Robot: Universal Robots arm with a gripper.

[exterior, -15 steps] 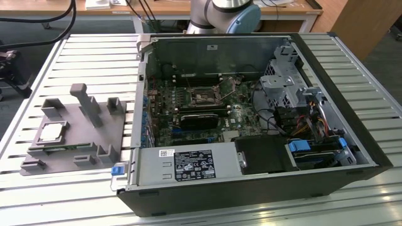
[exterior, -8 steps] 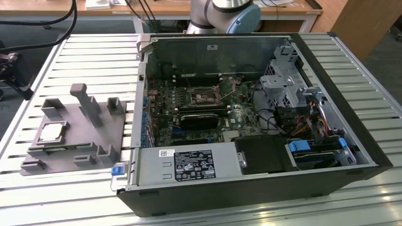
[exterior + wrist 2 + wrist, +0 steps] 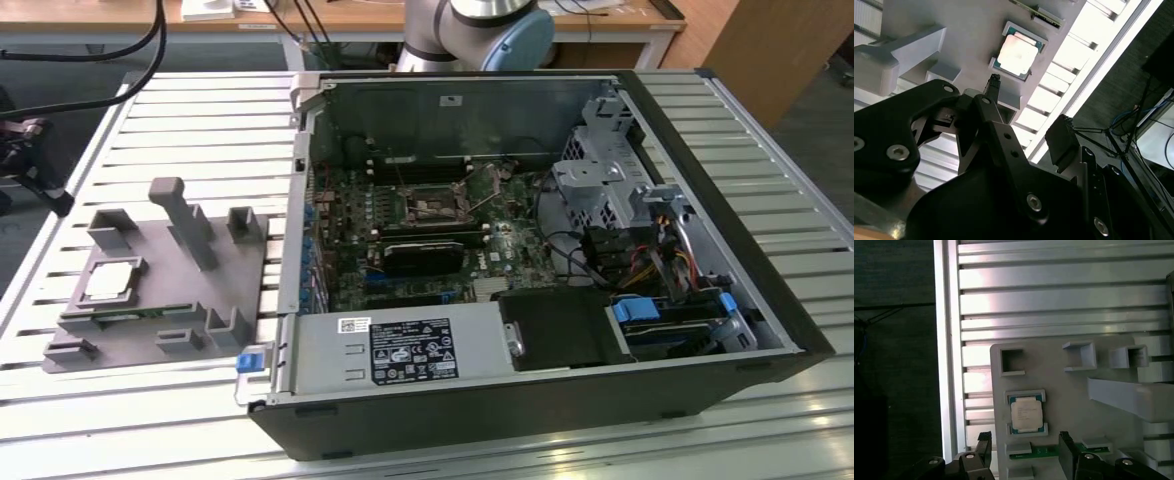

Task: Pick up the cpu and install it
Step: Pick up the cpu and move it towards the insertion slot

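The cpu is a small square chip with a silvery top, lying flat in a recess of the grey fixture on the exterior view's left. In both wrist views the gripper hovers above the fixture, open, with nothing between its black fingers. The cpu lies just beyond the fingertips, apart from them. The open computer case lies to the fixture's right, and the bare socket shows on its motherboard.
A green module lies in a fixture slot beside the cpu. Upright posts rise from the fixture. The slatted metal table ends close to the fixture's left edge, with dark floor beyond. The arm's base stands behind the case.
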